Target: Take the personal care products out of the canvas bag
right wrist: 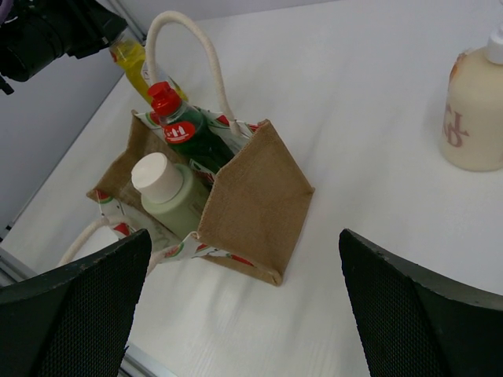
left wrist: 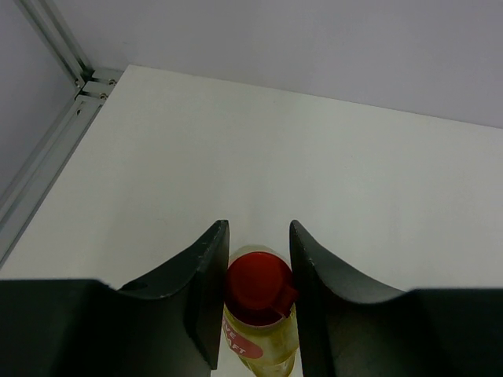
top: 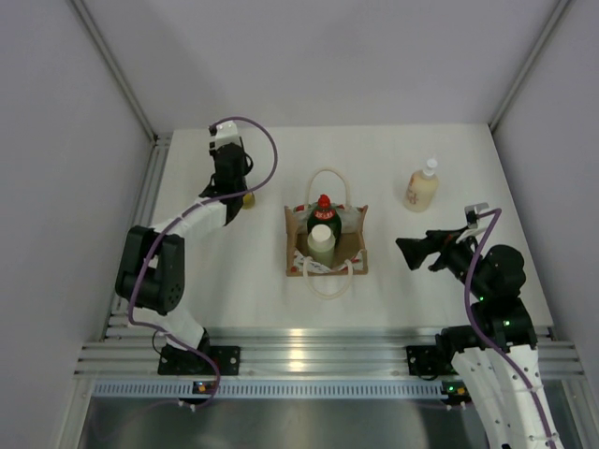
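Lab robot test cell, white tabletop [top: 253, 292], plain grey panel walls [top: 328, 56], aluminium extrusion frame [top: 318, 354]

- Slim yellow bottle [left wrist: 263, 349], far left: red label with white letters, partly hidden; only "VE" above "FT" is readable.
- Dark green bottle [right wrist: 198, 141], middle: red label, white lettering too small to read.
- Cream bottle [right wrist: 474, 110], far right: brown print, illegible.

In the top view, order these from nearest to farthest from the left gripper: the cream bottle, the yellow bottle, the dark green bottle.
1. yellow bottle, at the left, held in the left gripper.
2. dark green bottle, in the middle, inside the canvas bag.
3. cream bottle, standing at the far right.
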Available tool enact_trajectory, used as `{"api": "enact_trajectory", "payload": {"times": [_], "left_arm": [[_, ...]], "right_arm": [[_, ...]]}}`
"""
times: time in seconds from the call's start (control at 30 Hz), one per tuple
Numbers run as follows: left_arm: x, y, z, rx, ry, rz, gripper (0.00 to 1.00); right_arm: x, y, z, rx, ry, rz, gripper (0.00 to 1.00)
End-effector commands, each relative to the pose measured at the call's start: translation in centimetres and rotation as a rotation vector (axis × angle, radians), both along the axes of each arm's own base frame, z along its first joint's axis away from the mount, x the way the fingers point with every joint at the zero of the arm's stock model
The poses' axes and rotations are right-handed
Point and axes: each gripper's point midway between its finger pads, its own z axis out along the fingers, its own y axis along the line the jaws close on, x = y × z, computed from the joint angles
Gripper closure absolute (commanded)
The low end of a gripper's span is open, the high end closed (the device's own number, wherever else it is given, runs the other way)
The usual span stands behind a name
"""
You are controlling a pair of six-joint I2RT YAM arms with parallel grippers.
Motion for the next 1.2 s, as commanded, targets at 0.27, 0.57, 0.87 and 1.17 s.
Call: {"api": "enact_trajectory", "payload": {"times": [0.27, 0.57, 0.87, 1.17], "left_arm": [[1.1, 0.5, 4.5, -0.074, -0.149, 0.048, 0.19], [-0.9, 0.8, 9.2, -0.126, -0.171, 0.077, 0.02], [-7.9, -2.3, 13.5, -0.349, -0.179, -0.034, 0.02], [-14.7, -7.9, 9.6, -0.353, 0.041, -0.21, 0.02]], "right_arm": [[-0.3, 0.4, 0.7, 0.001, -0.011, 0.023, 0.0], [0.0, 0.9, 1.2, 0.007, -0.021, 0.053, 0.01], [1.1, 3.8, 3.9, 0.145, -0.078, 0.204, 0.01], [4.5, 5.9, 5.5, 0.122, -0.124, 0.266, 0.01]]}}
